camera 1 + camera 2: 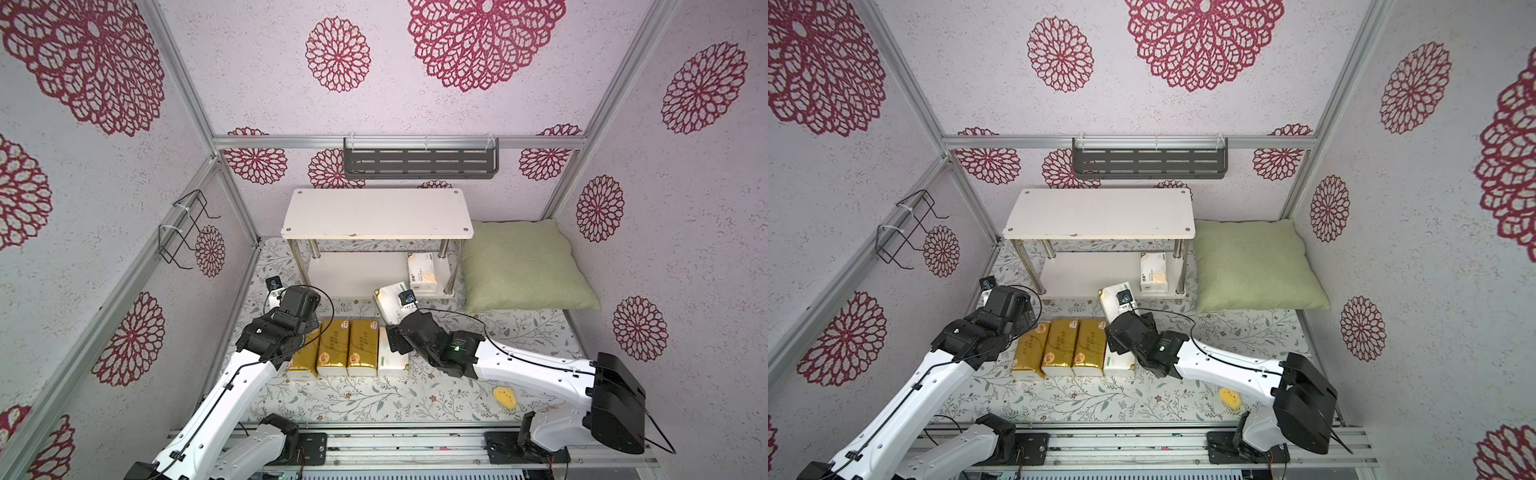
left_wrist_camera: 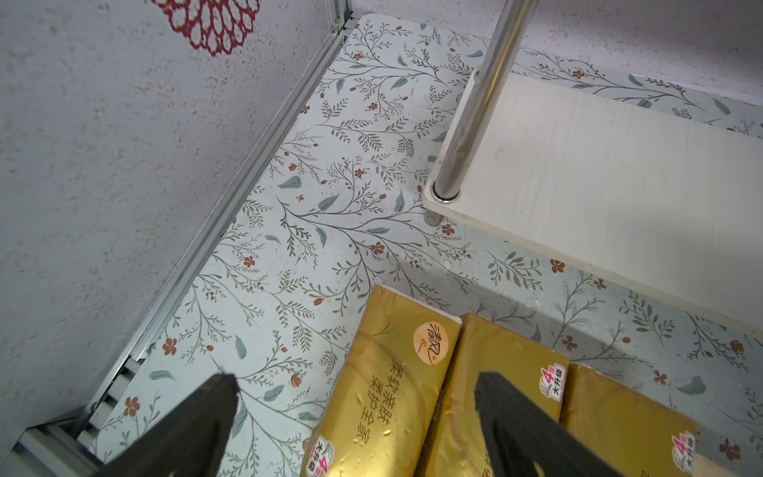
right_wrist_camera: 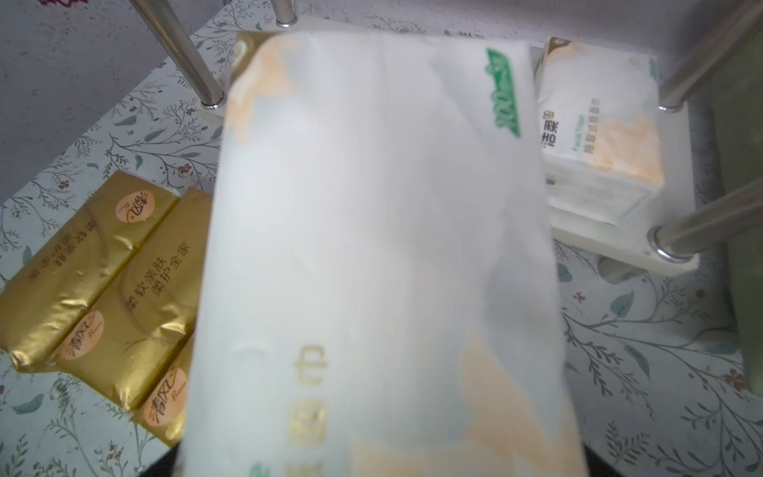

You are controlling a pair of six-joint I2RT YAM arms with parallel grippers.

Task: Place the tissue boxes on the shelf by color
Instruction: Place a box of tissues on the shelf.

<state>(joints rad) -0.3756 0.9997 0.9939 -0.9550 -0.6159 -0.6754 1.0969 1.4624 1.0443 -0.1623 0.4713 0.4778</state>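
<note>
The white two-tier shelf (image 1: pixel 374 212) stands at the back; one white tissue box (image 1: pixel 422 272) lies at the right end of its lower board (image 2: pixel 598 173). My right gripper (image 1: pixel 400 319) is shut on a second white tissue box (image 3: pixel 371 206), held tilted above the table just in front of that lower board; the box hides the fingers. Three gold tissue boxes (image 1: pixel 332 347) lie side by side on the table, with a third white one (image 1: pixel 390 359) next to them under my right wrist. My left gripper (image 2: pixel 357 384) hangs open over the leftmost gold box (image 2: pixel 388 371).
A green pillow (image 1: pixel 523 266) lies right of the shelf, against its legs. A dark grey slotted rack (image 1: pixel 419 162) hangs on the back wall and a black wire rack (image 1: pixel 183 228) on the left wall. A small yellow object (image 1: pixel 505 397) lies near my right arm.
</note>
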